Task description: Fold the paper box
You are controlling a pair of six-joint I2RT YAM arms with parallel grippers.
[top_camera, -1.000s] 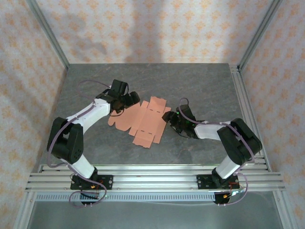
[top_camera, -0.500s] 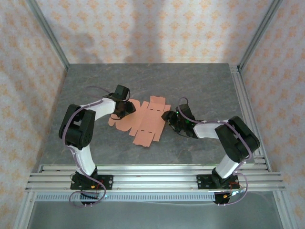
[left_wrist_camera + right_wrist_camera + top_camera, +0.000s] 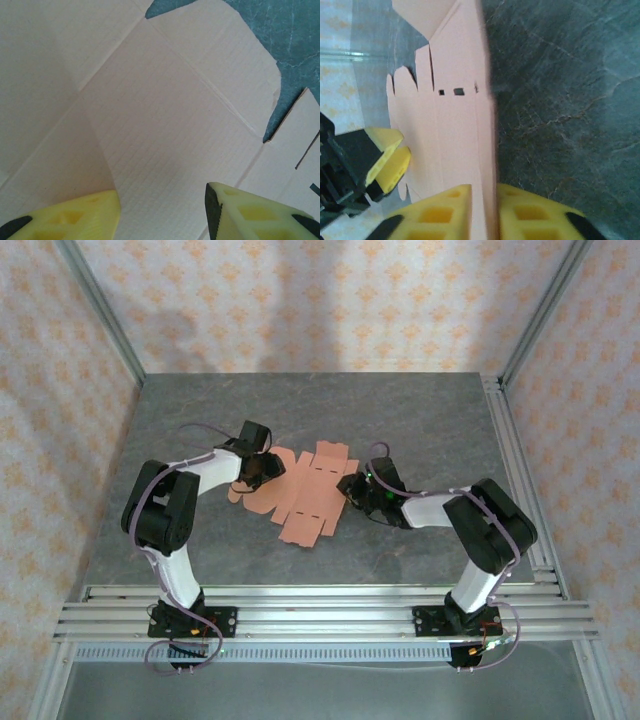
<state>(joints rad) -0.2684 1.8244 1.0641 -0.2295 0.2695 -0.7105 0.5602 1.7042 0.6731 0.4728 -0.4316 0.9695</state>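
Observation:
The paper box (image 3: pixel 305 495) is a flat salmon-orange die-cut sheet lying in the middle of the table. My right gripper (image 3: pixel 350 488) sits low at the sheet's right edge. In the right wrist view it (image 3: pixel 492 210) is closing on that edge of the paper box (image 3: pixel 455 130), the thin card between both yellow fingers. My left gripper (image 3: pixel 268 468) is down on the sheet's left flaps. Its yellow fingers (image 3: pixel 75 215) stand apart over the card (image 3: pixel 165 120), and a shadow's edge runs across it beside the left finger. The left gripper's fingers (image 3: pixel 387 160) also show across the sheet.
The grey stone-patterned table (image 3: pixel 420 420) lies all round the sheet. Aluminium rails (image 3: pixel 320 615) run along the near edge and up the right side (image 3: pixel 515 470). Patterned walls close in the back and both sides.
My right gripper is closing on the sheet's right edge. The left arm has folded in and come down onto the left flaps, with its jaws narrower than a second ago.

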